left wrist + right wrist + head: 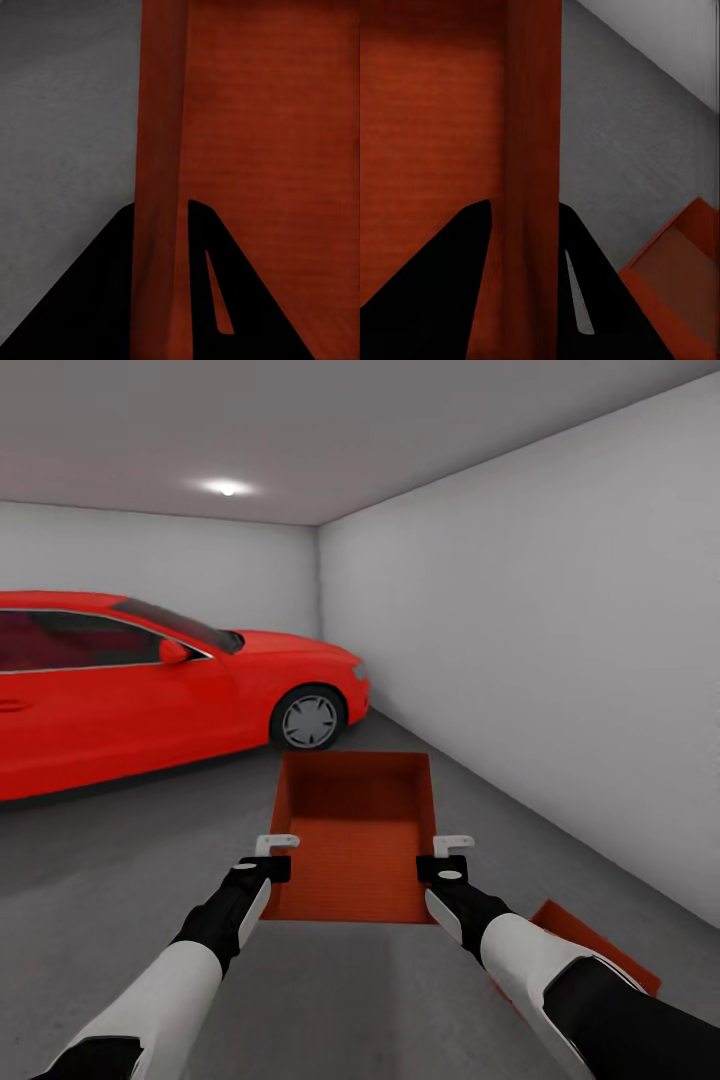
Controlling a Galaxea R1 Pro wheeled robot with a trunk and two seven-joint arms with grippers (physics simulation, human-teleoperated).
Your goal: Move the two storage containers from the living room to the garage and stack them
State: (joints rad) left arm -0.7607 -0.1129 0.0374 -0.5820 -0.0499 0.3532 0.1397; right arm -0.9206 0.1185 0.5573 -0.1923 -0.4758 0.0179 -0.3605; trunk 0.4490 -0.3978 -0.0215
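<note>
1. We've got the first orange-red rectangular open-top storage bin held out dead ahead at 12 o'clock, up off the dark grey mottled concrete floor of the garage. It's a plain thin-walled box, no lid, nothing inside, with the far end tipped up.
2. Our left gripper is pinched on the bin's left wall and our right gripper on its right wall. In both wrist views the wall runs straight between the two dark fingers, so both sets of jaws are clamped narrow on thin plastic.
3. The second matching orange-red bin sits on the concrete at about 4 o'clock, just beside our right forearm and partly hidden by it. The right wrist view catches its corner too.
4. So we reckon we're at the stacking step: one bin down, one in hand. The next move looks like swinging the carried bin right and lining it up over the floor one, then lowering it level before letting go.
5. Further out there's a glossy red car at 10 o'clock and a plain grey-white wall along the right.
</note>
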